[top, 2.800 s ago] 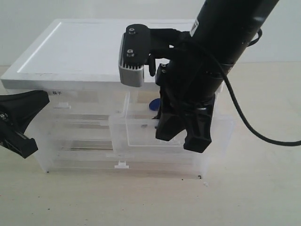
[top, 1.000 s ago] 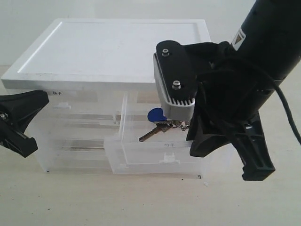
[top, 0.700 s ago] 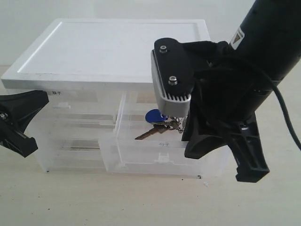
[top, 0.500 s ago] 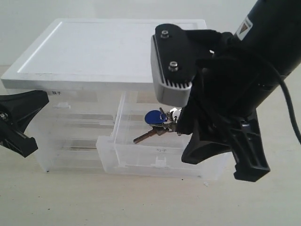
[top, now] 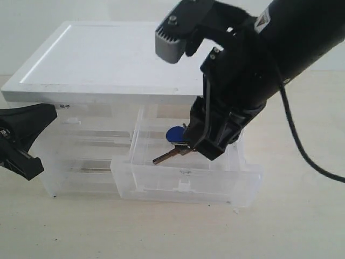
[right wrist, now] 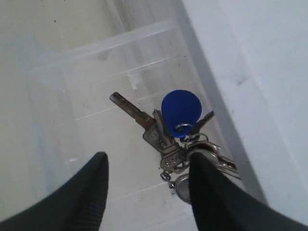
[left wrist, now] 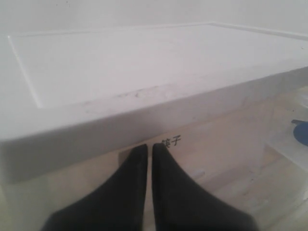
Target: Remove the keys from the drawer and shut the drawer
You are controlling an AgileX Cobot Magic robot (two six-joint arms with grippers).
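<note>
The translucent half-width drawer [top: 186,181] stands pulled out of the cabinet, its white tab handle facing forward. The keys [top: 173,147] lie inside it, silver and brown with a round blue tag [right wrist: 181,112]. My right gripper [right wrist: 149,161] hangs open above the drawer, one finger over the key ring [right wrist: 202,154] and the other over bare drawer floor. In the exterior view its fingertips [top: 207,147] are just right of the keys. My left gripper [left wrist: 149,147] is shut on nothing, pointing at the cabinet's left front under the lid.
The drawer cabinet has a flat white lid [top: 124,54] and further translucent drawers [top: 86,156] on its left side. It stands on a pale wooden tabletop [top: 302,216]. My left gripper [top: 21,140] sits at the far left edge.
The right arm pulled the drawer out, uncovering the keys. It has since let go of the front, risen and swung its open gripper back over the keys. The left arm has stayed still.
</note>
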